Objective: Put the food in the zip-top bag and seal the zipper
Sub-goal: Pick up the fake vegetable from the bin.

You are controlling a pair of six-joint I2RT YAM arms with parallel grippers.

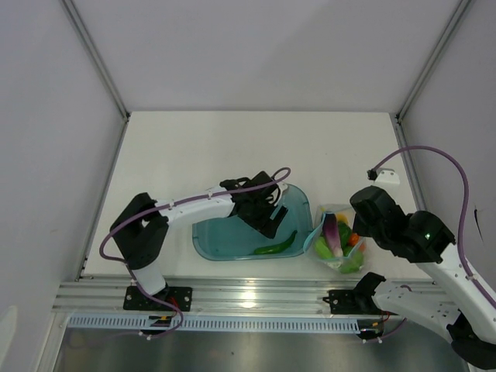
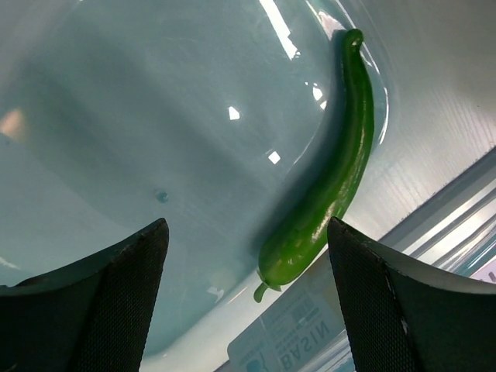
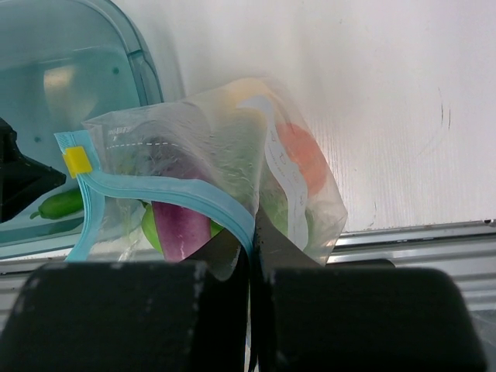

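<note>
Hovering with left gripper (image 2: 248, 236) spread wide over chili (image 2: 335, 178) lying in tub (image 1: 221, 236) by worktop's (image 1: 232, 147) near edge. Pinching bag (image 3: 194, 151) mouth tight in right gripper (image 3: 252, 260), just right of tub, eggplant (image 3: 182, 221) and other food (image 3: 301, 155) inside.

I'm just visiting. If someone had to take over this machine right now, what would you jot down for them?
The left hand is open, poised over the green chili, not touching it.
The right hand is shut on the bag at its blue zipper; the mouth is unsealed.
The chili lies alone in the blue tub; the bag sits just right of the tub.
Done: the eggplant and other food are in the bag.
Left: move the chili into the bag, then seal the zipper.
</note>
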